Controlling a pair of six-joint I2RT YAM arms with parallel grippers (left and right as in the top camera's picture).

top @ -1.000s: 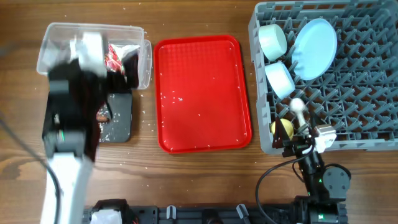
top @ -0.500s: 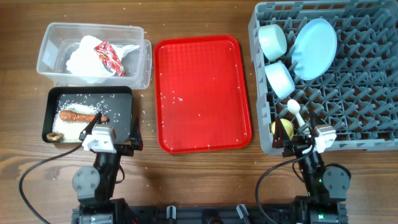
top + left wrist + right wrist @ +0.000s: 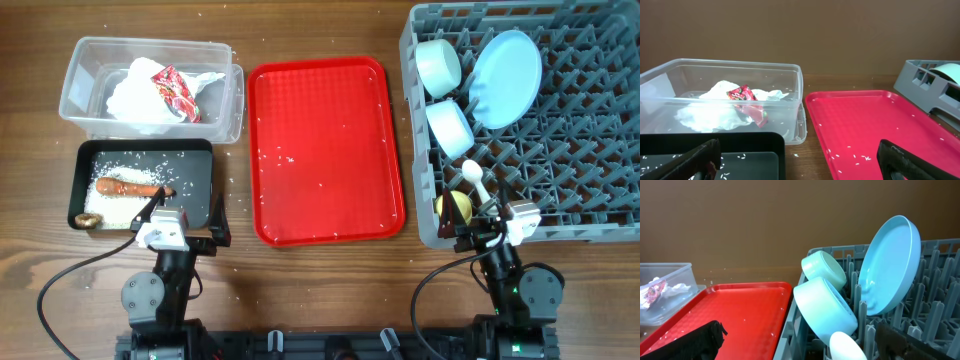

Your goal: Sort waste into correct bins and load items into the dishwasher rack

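Note:
The clear bin (image 3: 100, 52) holds white napkins (image 3: 140, 92) and the red wrapper (image 3: 178, 92); it also shows in the left wrist view (image 3: 740, 67). The black bin (image 3: 205, 190) holds the carrot-like stick (image 3: 128, 185), a brown lump (image 3: 88, 219) and rice. The grey rack (image 3: 590, 190) holds the blue plate (image 3: 506, 78), two bowls (image 3: 438, 64) (image 3: 450, 126), the yellow cup (image 3: 456, 206) and the white spoon (image 3: 477, 178). My left gripper (image 3: 185, 230) is open and empty at the table's front, by the black bin. My right gripper (image 3: 490, 232) is open and empty by the rack's front edge.
The flat red tray (image 3: 325, 150) lies between the bins and the rack, with scattered rice grains on it. A few grains lie on the wooden table near the black bin. Both arm bases sit at the table's front edge.
The left arm has pulled back from over the bins to the table's front edge and now rests there, open. The right arm has not moved.

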